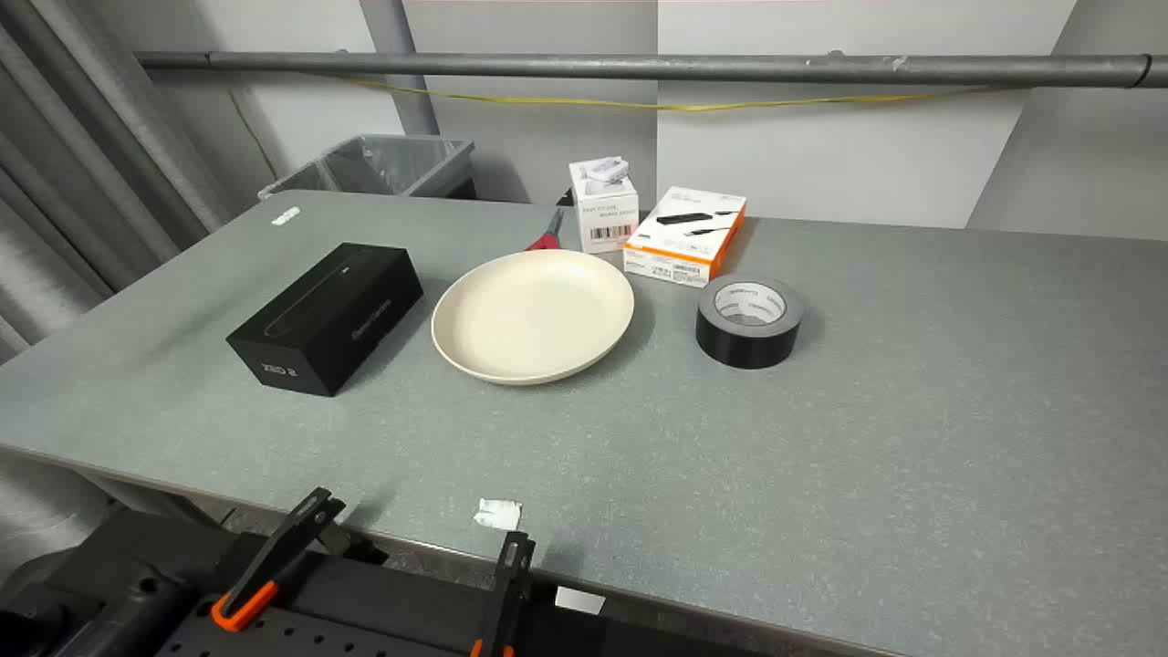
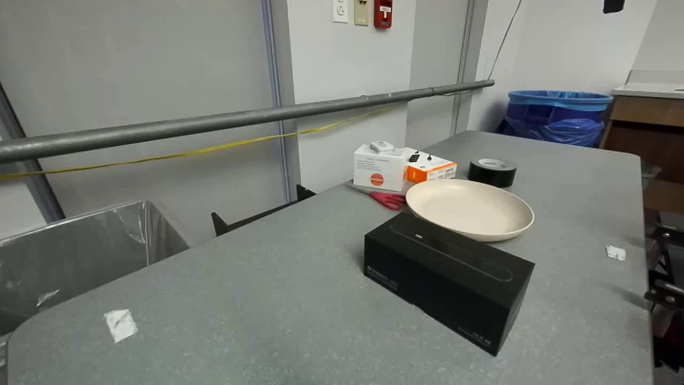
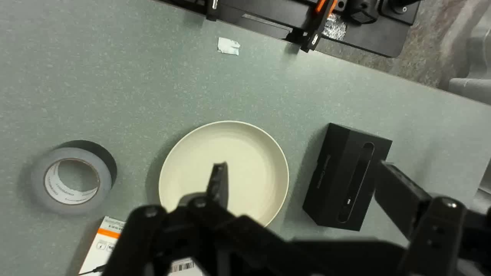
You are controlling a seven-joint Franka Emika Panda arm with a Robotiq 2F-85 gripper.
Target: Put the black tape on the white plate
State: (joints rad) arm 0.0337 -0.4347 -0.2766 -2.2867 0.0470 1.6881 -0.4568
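The black tape is a black ring-shaped roll with a grey top and a white-lined core. It lies flat on the grey table in both exterior views and at the left of the wrist view. The white plate is round, cream and shallow, beside the tape in both exterior views and the wrist view. My gripper shows only in the wrist view. Its fingers are wide apart with nothing between them, high above the plate and black box. One finger hides part of the plate.
A black rectangular box stands beside the plate, opposite the tape. Behind are a white box, an orange-and-white box and red-handled scissors. Black clamps sit at the table's edge. A bin stands beyond the table.
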